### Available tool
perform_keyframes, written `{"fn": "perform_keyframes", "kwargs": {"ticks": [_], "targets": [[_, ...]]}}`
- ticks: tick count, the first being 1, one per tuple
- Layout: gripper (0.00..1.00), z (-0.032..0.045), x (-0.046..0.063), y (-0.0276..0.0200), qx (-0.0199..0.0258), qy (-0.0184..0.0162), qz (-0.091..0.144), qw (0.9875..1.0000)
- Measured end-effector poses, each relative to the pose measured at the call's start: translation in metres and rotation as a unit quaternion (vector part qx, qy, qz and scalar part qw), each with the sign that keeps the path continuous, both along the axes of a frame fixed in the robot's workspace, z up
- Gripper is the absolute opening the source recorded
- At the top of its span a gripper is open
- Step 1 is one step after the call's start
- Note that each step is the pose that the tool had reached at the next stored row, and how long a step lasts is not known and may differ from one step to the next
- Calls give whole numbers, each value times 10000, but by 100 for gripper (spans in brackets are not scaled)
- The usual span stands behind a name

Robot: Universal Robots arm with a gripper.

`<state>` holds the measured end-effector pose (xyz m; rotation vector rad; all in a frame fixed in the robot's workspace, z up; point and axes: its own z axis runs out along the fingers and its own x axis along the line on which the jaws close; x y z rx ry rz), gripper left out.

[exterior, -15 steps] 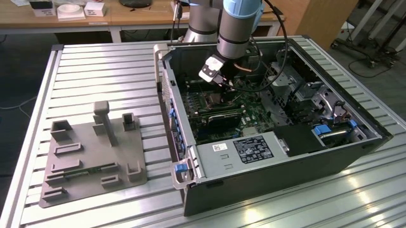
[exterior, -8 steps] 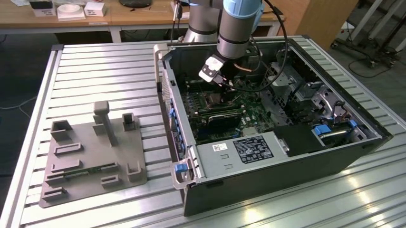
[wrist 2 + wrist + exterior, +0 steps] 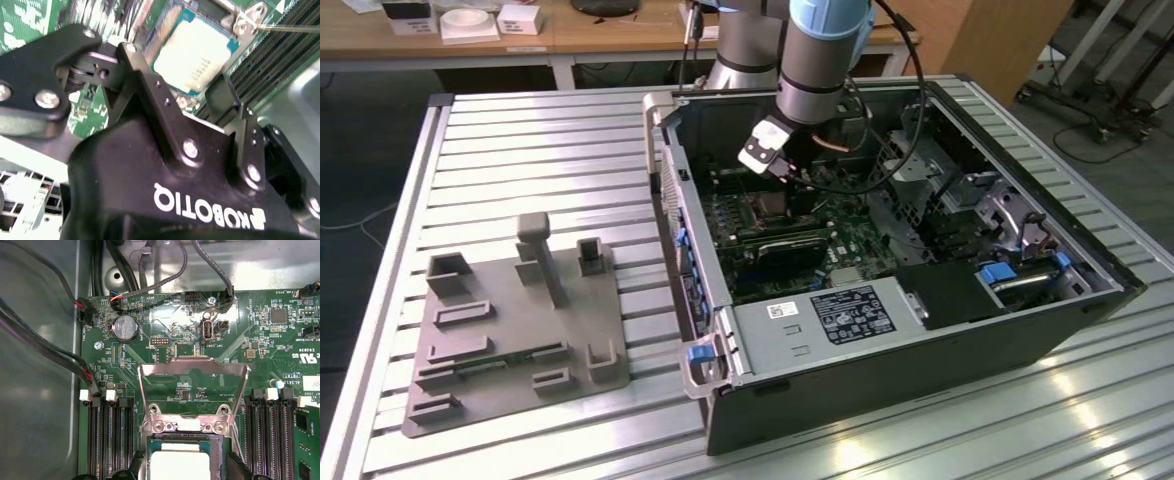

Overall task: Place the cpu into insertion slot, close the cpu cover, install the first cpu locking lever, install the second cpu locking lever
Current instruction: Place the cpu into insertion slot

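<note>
Silver-grey square cpu (image 3: pixel 192 55) seated in silver-rimmed insertion slot (image 3: pixel 216 458); thin metal cpu cover (image 3: pixel 194 362) upright, likely closing step; black tool (image 3: pixel 172 75) above slot, spread, empty

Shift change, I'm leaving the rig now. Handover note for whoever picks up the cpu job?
The gripper hovers over the cpu with jaws open, one either side, holding nothing.
The cpu lies in the slot, silver face up.
The cover is hinged open, standing up off the slot.
Done: cpu placed.
Left: closing the cover, installing both levers.
</note>
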<state>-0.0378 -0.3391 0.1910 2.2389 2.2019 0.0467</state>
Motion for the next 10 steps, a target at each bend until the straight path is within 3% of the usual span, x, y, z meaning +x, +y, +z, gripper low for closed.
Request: {"fn": "perform_keyframes", "kwargs": {"ticks": [10], "targets": [[73, 56, 0, 0, 0, 0, 0, 10000]]}}
